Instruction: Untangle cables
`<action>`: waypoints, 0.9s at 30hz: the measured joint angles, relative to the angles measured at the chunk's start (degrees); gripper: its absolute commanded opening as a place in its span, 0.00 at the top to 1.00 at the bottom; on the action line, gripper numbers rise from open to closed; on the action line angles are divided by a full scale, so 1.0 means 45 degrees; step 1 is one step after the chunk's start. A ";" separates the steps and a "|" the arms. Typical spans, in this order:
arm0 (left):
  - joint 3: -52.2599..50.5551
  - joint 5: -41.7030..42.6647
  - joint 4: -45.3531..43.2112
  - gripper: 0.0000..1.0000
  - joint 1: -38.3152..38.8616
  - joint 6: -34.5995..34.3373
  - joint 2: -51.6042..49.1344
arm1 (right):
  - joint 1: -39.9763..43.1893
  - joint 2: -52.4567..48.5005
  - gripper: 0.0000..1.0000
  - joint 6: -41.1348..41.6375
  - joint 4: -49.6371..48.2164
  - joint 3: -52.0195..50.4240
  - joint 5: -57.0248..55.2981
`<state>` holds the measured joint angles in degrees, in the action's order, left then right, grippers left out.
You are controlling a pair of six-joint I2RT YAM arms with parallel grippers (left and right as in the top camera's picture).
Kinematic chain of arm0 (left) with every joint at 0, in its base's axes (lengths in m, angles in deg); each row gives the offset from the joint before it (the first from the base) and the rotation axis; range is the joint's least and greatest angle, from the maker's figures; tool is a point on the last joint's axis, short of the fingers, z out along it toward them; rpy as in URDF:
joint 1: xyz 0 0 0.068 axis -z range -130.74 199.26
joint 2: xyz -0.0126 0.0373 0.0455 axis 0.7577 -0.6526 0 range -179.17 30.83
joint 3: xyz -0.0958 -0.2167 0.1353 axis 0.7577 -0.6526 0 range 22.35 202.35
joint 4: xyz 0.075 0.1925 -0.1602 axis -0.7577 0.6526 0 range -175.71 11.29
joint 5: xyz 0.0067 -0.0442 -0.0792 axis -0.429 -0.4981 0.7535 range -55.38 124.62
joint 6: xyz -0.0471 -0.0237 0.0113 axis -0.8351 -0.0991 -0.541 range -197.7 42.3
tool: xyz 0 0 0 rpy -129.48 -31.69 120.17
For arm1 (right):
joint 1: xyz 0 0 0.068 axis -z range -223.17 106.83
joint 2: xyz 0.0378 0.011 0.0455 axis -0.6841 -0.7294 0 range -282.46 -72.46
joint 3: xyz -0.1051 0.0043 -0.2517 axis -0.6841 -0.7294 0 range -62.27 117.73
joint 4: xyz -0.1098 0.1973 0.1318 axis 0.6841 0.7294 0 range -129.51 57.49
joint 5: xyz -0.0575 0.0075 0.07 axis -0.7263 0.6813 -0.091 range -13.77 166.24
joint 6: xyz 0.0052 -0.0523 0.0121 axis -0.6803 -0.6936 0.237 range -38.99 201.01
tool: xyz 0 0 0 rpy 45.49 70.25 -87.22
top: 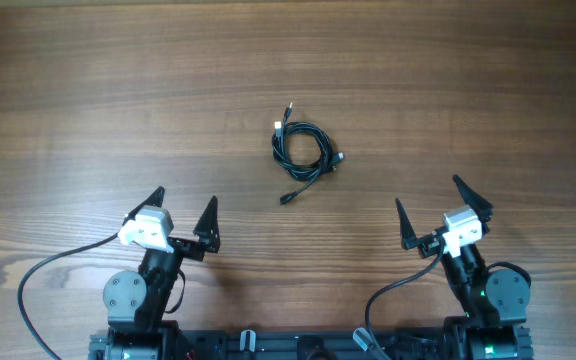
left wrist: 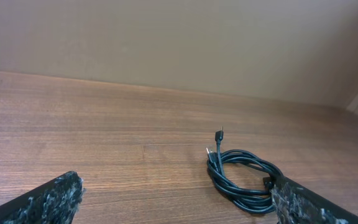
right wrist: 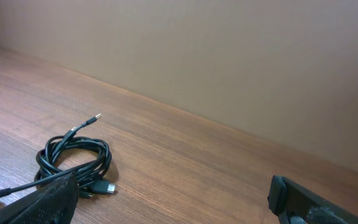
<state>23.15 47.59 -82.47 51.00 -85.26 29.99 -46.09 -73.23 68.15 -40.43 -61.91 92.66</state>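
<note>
Wood-grain surface (top: 88, 100) fills the overhead view. Two arms sit at its near edge: the left arm (top: 153, 270) and the right arm (top: 468, 265), each folded low over its base and pointing toward the middle. The left claw (top: 185, 197) has its two fingers spread wide apart and holds nothing. The right claw (top: 429, 192) is equally spread and empty. The cables (top: 300, 148) lie at the centre in one loose black coil, well apart from both claws. Four ends poke out, at least two of them silvery-tipped. How many cords the coil holds cannot be told.
</note>
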 measured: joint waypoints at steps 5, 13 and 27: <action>0.0000 0.0000 0.0000 0.00 0.0000 0.0000 0.0000 | 0.0000 -0.0029 0.00 0.0631 0.0000 0.0000 0.0000; 0.0000 0.0000 0.0000 0.00 0.0000 0.0005 0.0000 | 0.0000 -0.0029 0.00 0.0952 0.0000 0.0000 0.0000; 0.0000 0.0000 0.0000 0.00 0.0000 0.0005 0.0000 | 0.0000 -0.0029 0.00 0.0957 0.0000 0.0000 0.0000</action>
<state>23.15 47.59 -82.47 51.00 -85.23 29.99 -46.09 -73.37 72.45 -40.43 -61.91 92.66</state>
